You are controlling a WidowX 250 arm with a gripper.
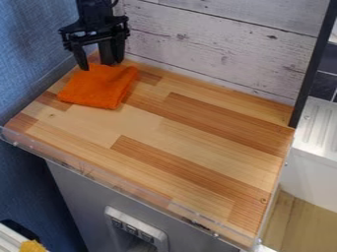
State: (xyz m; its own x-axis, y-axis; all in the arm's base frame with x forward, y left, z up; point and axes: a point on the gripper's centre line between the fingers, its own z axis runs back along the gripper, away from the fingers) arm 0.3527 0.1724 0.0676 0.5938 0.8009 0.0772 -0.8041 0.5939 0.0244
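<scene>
Near the far-left corner of the brown wooden counter (pixel 171 130), our black two-finger gripper (pixel 100 65) has fingers spread, leaving room around the squarish orange cloth's (pixel 99 88) far edge.

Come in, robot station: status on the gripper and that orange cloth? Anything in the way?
Gripper at the orange cloth's far edge, fingers apart. Cloth spread on the wooden counter. Planked wall stands behind.

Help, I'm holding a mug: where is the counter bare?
Bare wood runs from the orange cloth to the black post and the clear front strip. The far-left corner is crowded: the gripper hangs at the cloth.
</scene>
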